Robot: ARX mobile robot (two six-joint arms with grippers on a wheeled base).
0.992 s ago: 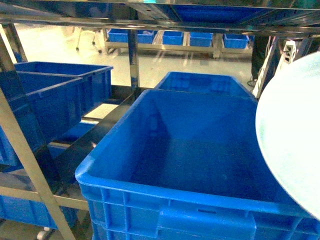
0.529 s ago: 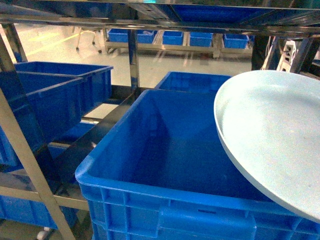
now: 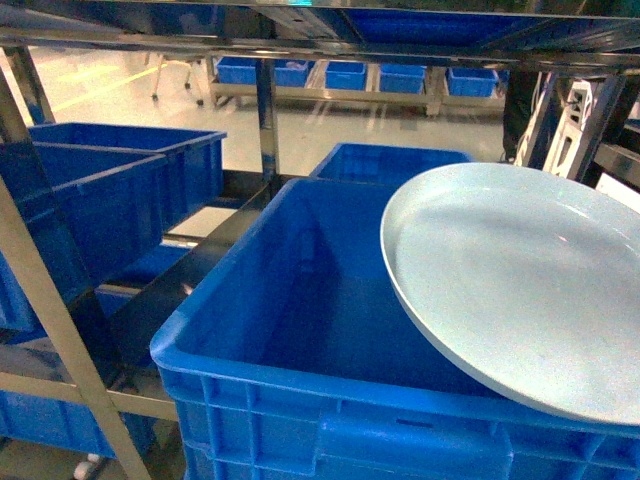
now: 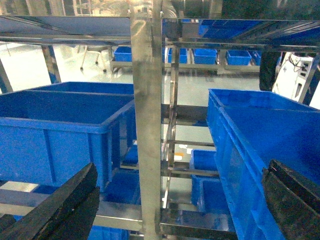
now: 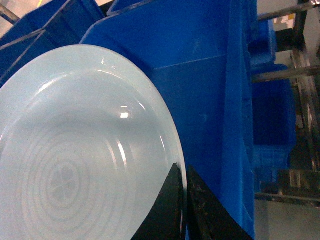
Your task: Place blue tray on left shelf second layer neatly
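Observation:
The pale blue tray (image 3: pixel 520 280) hangs tilted over the right part of a big dark-blue crate (image 3: pixel 300 320) in the head view. Seen from the right wrist, the tray (image 5: pixel 75 150) fills the left half of the view, and my right gripper (image 5: pixel 184 175) is shut on its rim, one finger on each face. My left gripper (image 4: pixel 175 200) is open with nothing between its black fingers (image 4: pixel 60 205), and a steel upright (image 4: pixel 147 125) stands ahead of it. The left shelf's steel tier (image 3: pixel 195 255) carries dark-blue crates (image 3: pixel 110 200). Neither gripper shows in the head view.
A slanted steel post (image 3: pixel 50 310) crosses the left foreground. A second crate (image 3: pixel 400 162) stands behind the big one. An upper steel rail (image 3: pixel 300 45) runs overhead. More blue crates (image 4: pixel 60 130) sit on lower tiers and on a far rack (image 3: pixel 345 75).
The tray has swung leftward into the head view and levelled out, from a steep sliver at the right edge to a broad disc over the crate.

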